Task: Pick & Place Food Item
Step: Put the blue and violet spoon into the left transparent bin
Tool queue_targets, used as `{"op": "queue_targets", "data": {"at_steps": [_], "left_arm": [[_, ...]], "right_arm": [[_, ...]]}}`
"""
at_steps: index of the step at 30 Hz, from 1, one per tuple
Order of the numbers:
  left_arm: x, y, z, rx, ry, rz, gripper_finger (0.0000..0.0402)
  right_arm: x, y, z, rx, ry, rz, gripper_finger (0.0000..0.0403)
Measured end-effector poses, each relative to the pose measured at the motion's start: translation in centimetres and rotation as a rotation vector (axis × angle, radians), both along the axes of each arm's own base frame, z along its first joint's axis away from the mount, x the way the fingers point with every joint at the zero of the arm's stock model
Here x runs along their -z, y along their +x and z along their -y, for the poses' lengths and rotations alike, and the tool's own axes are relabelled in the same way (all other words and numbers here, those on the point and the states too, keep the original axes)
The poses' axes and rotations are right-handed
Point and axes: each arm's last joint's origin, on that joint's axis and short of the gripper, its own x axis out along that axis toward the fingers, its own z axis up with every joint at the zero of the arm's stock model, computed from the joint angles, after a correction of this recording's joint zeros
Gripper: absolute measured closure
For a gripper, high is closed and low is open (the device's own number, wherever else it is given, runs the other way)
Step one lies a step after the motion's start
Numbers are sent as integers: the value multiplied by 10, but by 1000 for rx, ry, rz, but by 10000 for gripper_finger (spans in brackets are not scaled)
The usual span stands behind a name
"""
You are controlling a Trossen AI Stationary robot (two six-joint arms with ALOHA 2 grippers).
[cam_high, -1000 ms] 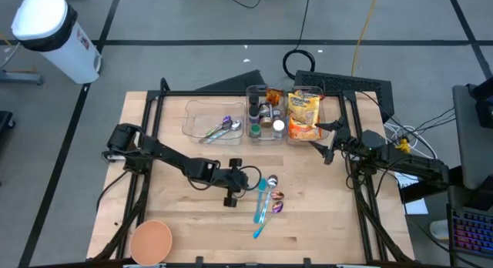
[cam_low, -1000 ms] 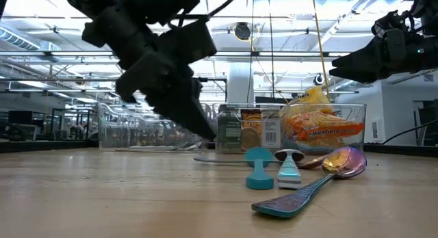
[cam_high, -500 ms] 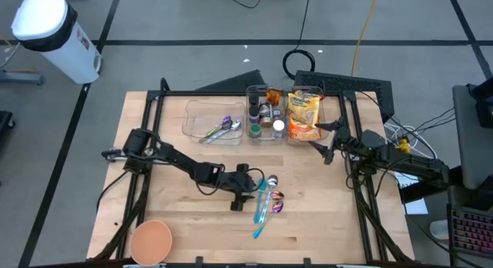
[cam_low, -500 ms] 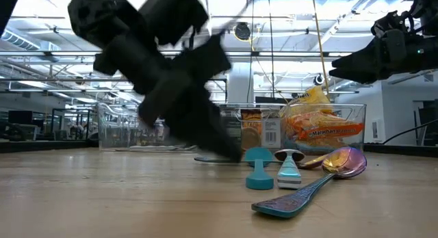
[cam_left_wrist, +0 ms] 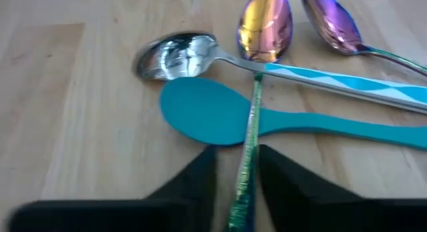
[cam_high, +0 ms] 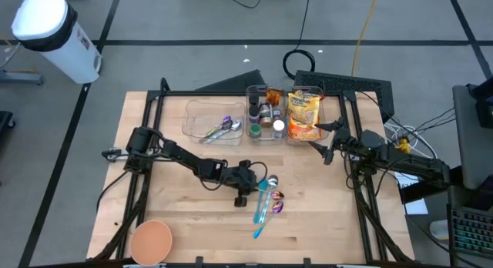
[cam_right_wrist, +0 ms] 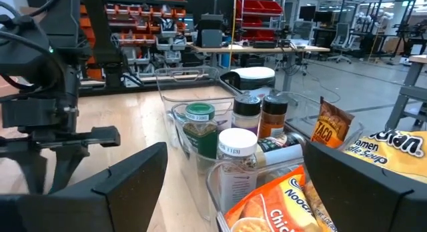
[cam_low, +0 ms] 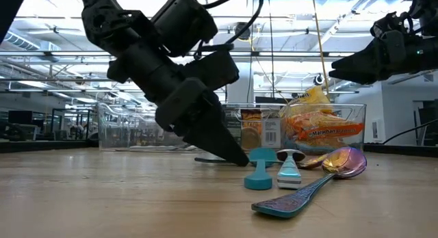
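Observation:
Several spoons lie flat on the table's middle: a teal spoon (cam_left_wrist: 200, 112), a silver spoon with a teal-white handle (cam_left_wrist: 175, 55), a purple spoon (cam_left_wrist: 331, 25) and a gold-purple spoon (cam_left_wrist: 265, 19) with a thin green handle. My left gripper (cam_high: 254, 181) is low at the table beside them. Its fingers are a narrow gap apart on either side of that thin handle (cam_left_wrist: 245, 172). My right gripper (cam_high: 323, 147) is open and empty, in the air beside the bin of snack bags (cam_high: 304, 114) at the back right. My left gripper's fingers (cam_left_wrist: 200, 185) lie along the gold-purple spoon's thin handle (cam_left_wrist: 248, 152), one on each side, coming at a slant from the table's left. A strip of teal spoon and table shows between the handle and one finger. Whether the other finger touches it I cannot tell. The spoon lies on the table.
Three clear bins stand at the back: one with two spoons (cam_high: 214, 120), one with spice jars (cam_high: 264, 114), one with snack bags. An orange bowl (cam_high: 150, 239) sits at the near left corner. Bare wood lies left of the spoons.
My left gripper has gone toward the table's right edge and down, up to the spoons, and now stands low at the thin handle. The spoons have not moved. My right arm has kept still.

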Motion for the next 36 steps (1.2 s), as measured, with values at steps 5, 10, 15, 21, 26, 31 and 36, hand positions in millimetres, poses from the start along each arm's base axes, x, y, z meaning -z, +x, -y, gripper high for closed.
{"op": "queue_targets", "data": {"at_steps": [5, 10, 15, 21, 26, 31, 36], "left_arm": [[1, 0, -6, -27, -27, -17, 384], [2, -1, -6, -23, -14, -29, 388], [0, -1, -2, -9, -2, -15, 397], [-18, -6, 5, -10, 48, 5, 400], [-38, -15, 3, -54, 131, -4, 401], [-54, -24, -1, -114, 201, -24, 401], [-71, -31, 2, -124, 213, -4, 401]], "right_arm": [[0, 0, 0, 0, 0, 0, 55], [0, 0, 0, 0, 0, 0, 55], [0, 0, 0, 0, 0, 0, 55], [0, 0, 0, 0, 0, 1, 55], [0, 0, 0, 0, 0, 1, 55], [0, 0, 0, 0, 0, 1, 55], [0, 0, 0, 0, 0, 1, 55]]}}
